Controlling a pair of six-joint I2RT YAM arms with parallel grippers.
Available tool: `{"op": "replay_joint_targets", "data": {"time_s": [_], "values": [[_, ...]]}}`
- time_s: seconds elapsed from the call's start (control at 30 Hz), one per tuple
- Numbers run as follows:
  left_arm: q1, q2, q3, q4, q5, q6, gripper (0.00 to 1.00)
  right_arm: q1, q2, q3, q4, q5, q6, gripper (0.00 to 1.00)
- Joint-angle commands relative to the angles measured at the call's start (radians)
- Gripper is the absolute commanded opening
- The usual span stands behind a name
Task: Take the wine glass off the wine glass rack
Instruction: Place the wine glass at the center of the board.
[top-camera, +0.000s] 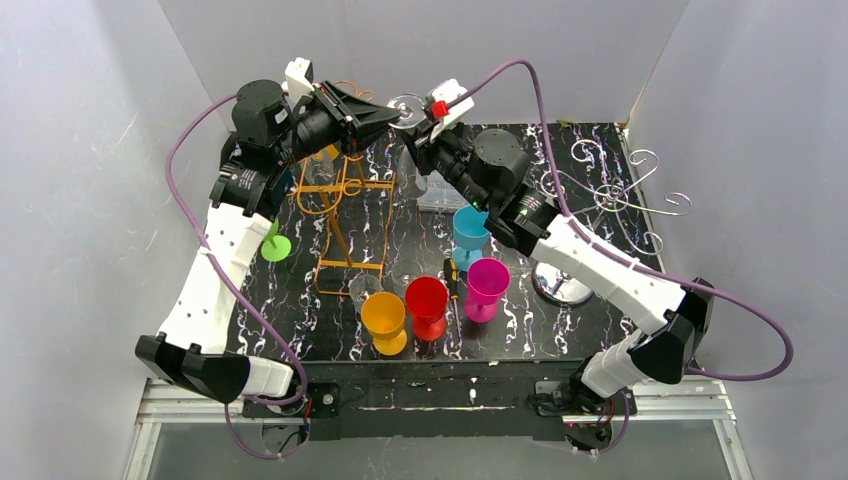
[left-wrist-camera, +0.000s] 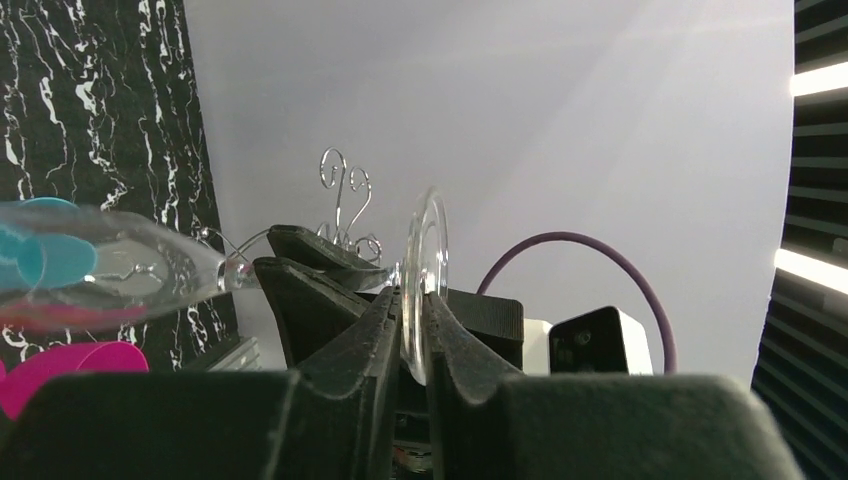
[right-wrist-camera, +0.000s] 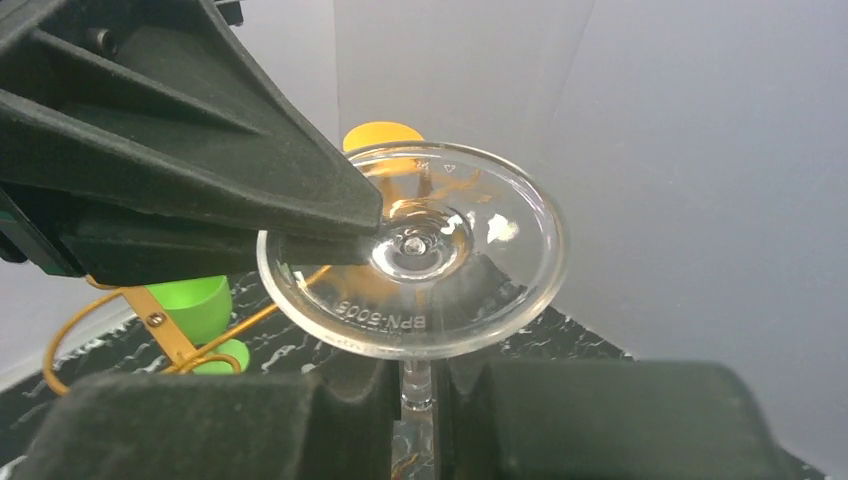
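My right fingers (right-wrist-camera: 375, 382) clamp the wine glass (right-wrist-camera: 415, 245) by its stem; my left fingers (left-wrist-camera: 385, 320) pinch its foot's rim (two holds to steady it, I judge); it hangs above the table (top-camera: 310, 330), just beside the rack (top-camera: 340, 200).

The left arm (top-camera: 215, 270) rises along the left edge of the bench (top-camera: 310, 322) and the right arm (top-camera: 600, 270) slants in from the near right corner. They meet above the middle of the far edge. The left hand (top-camera: 392, 115) is clamped on the foot of the wine glass (right-wrist-camera: 415, 245), and the right hand (top-camera: 422, 128) is closed round its stem.
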Motion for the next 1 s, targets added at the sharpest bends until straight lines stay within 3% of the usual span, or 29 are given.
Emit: {"op": "replay_joint_targets", "data": {"time_s": [0.0,0.07,0.17,0.33,0.47,0.63,0.97], "values": [[-0.01,-0.031,0.032,0.05,0.066,0.068,0.21,0.0,-0.028,0.116,-0.053,0.09,0.138,0.01],[-0.011,-0.036,0.03,0.051,0.072,0.094,0.39,0.0,-0.038,0.138,-0.11,0.133,0.189,0.01],[-0.013,-0.044,0.035,0.051,0.078,0.137,0.57,-0.005,-0.056,0.161,-0.183,0.202,0.284,0.01],[-0.013,-0.055,0.07,0.033,0.095,0.248,0.7,-0.024,-0.063,0.23,-0.335,0.279,0.491,0.01],[-0.014,-0.102,0.087,-0.01,0.06,0.374,0.72,-0.063,-0.06,0.291,-0.441,0.281,0.697,0.01],[-0.014,-0.164,0.099,-0.063,-0.007,0.547,0.72,-0.146,-0.054,0.332,-0.506,0.175,0.922,0.01],[-0.015,-0.275,0.013,-0.053,-0.114,0.857,0.69,-0.247,-0.077,0.242,-0.393,-0.012,1.286,0.01]]}}
